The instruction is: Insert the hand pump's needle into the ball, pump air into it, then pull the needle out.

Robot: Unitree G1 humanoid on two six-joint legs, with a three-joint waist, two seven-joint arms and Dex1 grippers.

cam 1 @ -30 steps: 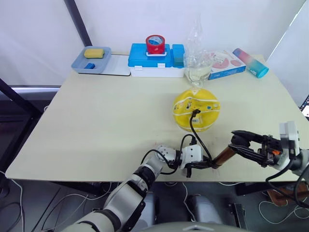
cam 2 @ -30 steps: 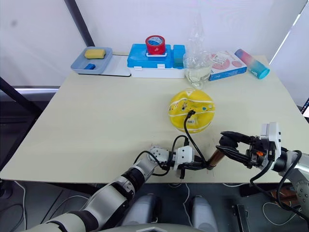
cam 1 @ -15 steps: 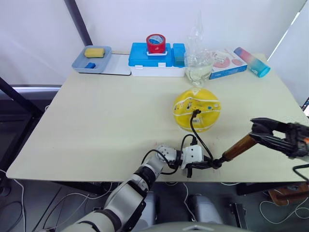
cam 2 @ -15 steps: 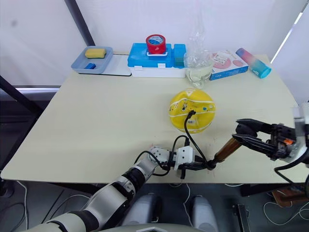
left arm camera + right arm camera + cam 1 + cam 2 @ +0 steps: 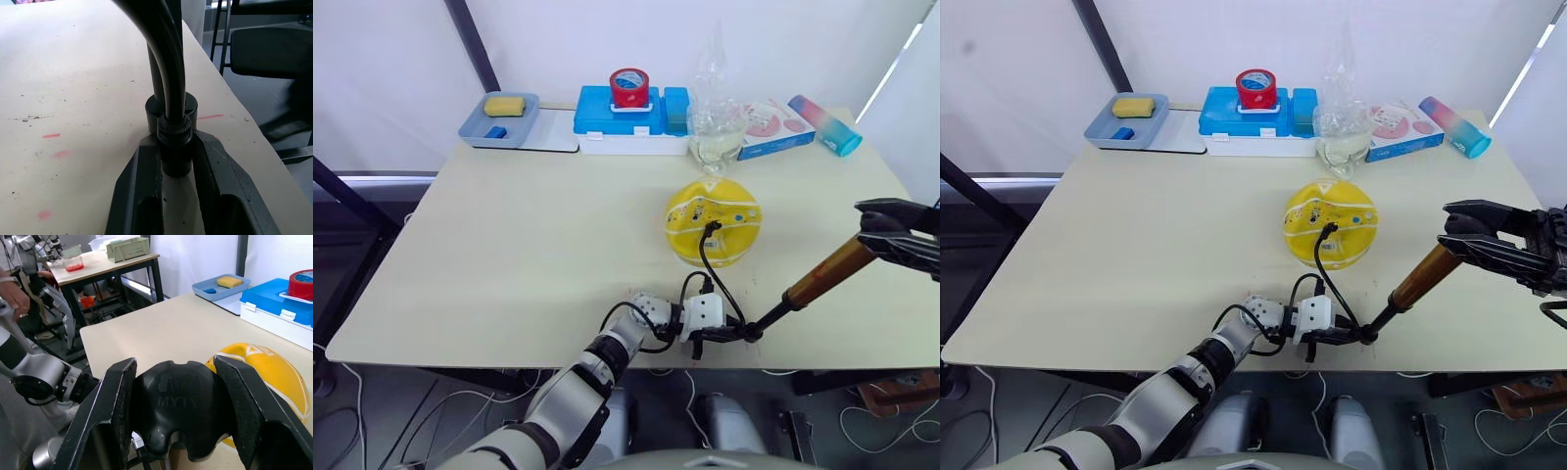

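Note:
The yellow ball (image 5: pixel 713 221) rests mid-table, right of centre. A thin black hose (image 5: pixel 705 269) loops from the ball's top down to the hand pump's black end, which my left gripper (image 5: pixel 729 333) is shut on at the table's front edge; the left wrist view shows both fingers (image 5: pixel 142 166) clamped on that end cap (image 5: pixel 173 147). The needle's black fitting (image 5: pixel 711 227) sits on the ball, its tip hidden inside. The pump's amber tube (image 5: pixel 829 273) slants up to the right, drawn out on a thin black rod (image 5: pixel 771 315). My right gripper (image 5: pixel 879 227) is shut on the black handle (image 5: pixel 176 406).
Along the far edge stand a grey tray (image 5: pixel 470 127) with a yellow sponge, a blue box (image 5: pixel 607 116) with a red tape roll (image 5: pixel 628 88) on it, a clear plastic bag (image 5: pixel 715 122), a pink-and-blue carton (image 5: pixel 773 127) and a tumbler (image 5: pixel 822 125).
My right gripper has moved up and to the right with the handle, drawing the amber tube away from the pump's base. The left gripper and the ball have stayed put.

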